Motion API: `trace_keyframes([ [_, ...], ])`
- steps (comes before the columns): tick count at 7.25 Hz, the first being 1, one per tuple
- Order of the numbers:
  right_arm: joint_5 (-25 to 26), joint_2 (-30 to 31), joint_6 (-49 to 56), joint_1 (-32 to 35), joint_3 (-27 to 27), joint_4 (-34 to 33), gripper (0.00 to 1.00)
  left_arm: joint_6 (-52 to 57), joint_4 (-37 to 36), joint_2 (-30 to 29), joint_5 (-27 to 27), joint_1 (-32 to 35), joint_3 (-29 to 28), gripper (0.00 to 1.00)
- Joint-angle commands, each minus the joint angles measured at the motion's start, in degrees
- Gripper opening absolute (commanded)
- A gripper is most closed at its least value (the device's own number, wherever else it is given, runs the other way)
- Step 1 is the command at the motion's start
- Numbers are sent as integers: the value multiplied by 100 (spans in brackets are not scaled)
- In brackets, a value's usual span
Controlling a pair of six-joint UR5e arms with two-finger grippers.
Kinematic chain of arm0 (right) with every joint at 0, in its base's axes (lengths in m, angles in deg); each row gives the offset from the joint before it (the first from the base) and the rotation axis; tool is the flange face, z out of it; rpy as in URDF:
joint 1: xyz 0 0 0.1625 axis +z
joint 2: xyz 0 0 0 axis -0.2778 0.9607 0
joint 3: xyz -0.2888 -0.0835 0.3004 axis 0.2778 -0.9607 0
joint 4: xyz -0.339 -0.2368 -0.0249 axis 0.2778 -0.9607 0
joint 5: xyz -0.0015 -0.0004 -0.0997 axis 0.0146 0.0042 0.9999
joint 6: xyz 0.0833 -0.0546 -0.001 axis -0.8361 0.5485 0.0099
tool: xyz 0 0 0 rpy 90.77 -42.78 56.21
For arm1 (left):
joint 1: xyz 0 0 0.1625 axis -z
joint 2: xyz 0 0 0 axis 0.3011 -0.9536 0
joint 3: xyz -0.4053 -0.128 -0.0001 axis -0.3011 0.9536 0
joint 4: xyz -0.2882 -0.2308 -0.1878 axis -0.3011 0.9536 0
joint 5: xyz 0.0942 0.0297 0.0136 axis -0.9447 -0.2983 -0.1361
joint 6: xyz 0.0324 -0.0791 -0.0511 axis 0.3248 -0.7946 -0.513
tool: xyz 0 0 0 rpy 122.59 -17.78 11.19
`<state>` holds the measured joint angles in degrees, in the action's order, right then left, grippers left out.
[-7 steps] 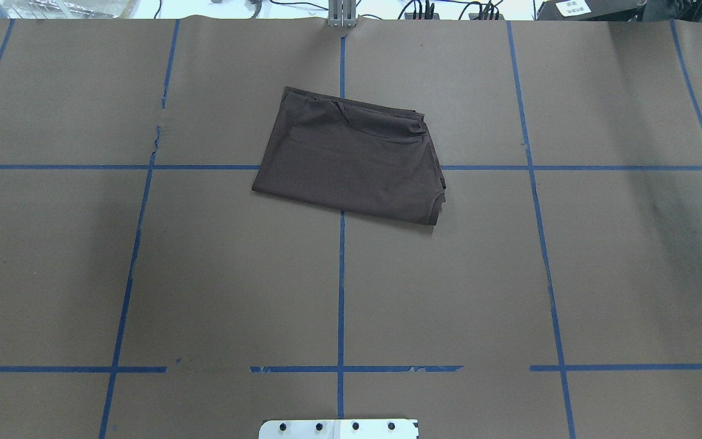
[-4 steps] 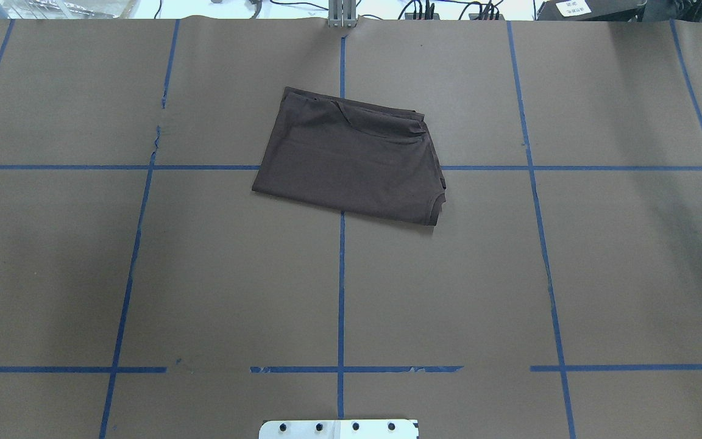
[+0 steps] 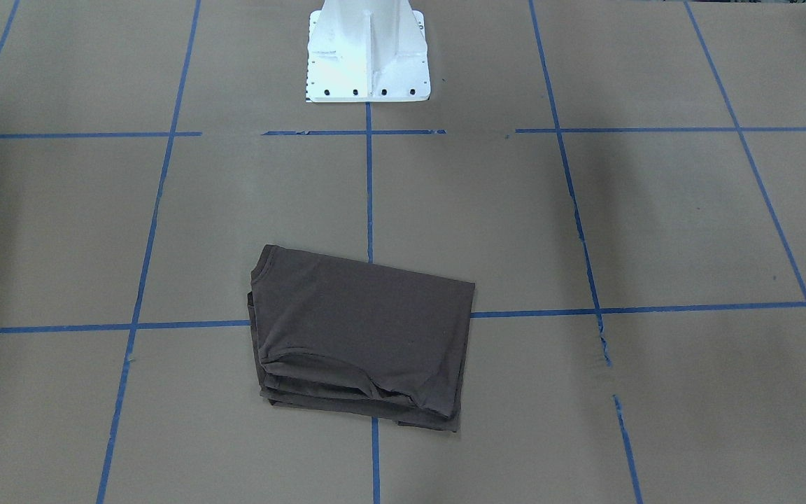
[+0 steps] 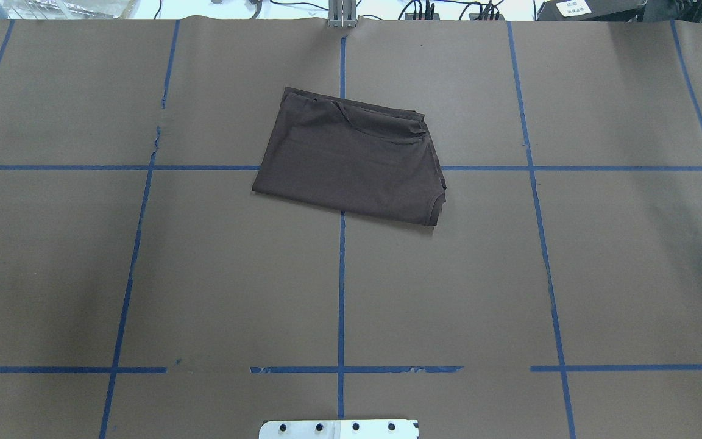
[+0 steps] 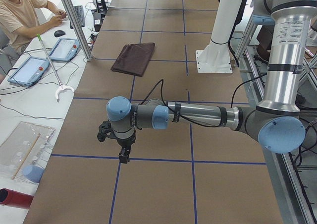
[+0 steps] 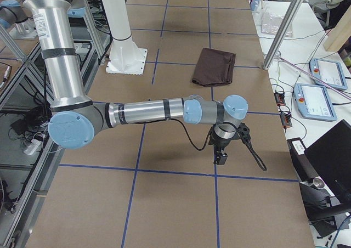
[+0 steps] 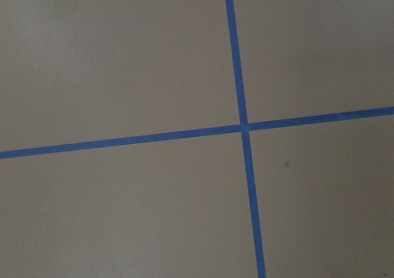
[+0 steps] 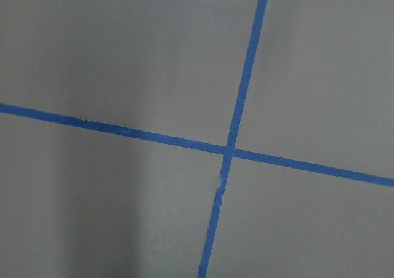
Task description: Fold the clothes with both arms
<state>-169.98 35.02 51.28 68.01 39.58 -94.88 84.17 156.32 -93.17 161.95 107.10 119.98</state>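
T-shirt [image 4: 348,161] is on the tabletop [image 4: 235,274] at far ctr, well apart from both arms. It's a dark brown, folded, roughly rectangular packet, skewed a bit vs the blue tape [image 4: 340,292] grid, straddling the ctr line and the far cross line.

Left arm [image 5: 198,115] is stretched high over the tabletop's left end, with the left end effector [image 5: 124,154] pointing down near a tape crossing and nothing seen in it. Can't tell if it's released or clenched, since it shows only in the side cam. Same for the right arm [image 6: 142,112] at the right end: the right end effector [image 6: 220,157] hangs over bare brown paper [image 8: 123,56], jaw state not readable. Both wrist cams show only paper and tape, no fabric.

Handling, IMO: thin soft knit, light, limp, no stiffness at all. It'll drape and sag the moment a corner lifts, and the layers will likely slide on each other. The paper looks matte, so prob. some drag.

The near edge is a clean single fold. The far edge shows several stacked layers w/ a curved hem. If another fold is needed, I'd pinch the two far corners, through all layers, one per arm, and keep them level. Otherwise the packet looks approx done.
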Motion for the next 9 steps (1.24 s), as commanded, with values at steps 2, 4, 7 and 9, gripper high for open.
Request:
trace_keyframes([
  [2,-419,61,77,-152,49,-11,100,-26,218,18,10,-168,-33,100],
  [4,-757,148,17,-161,75,6,100,-1,184,-167,-7,-168,20,100],
  [7,-766,157,7,-170,58,15,100,26,-17,-106,-16,-168,11,100],
  [9,-766,157,7,-196,49,15,100,26,-508,-97,-16,-168,-24,100],
])
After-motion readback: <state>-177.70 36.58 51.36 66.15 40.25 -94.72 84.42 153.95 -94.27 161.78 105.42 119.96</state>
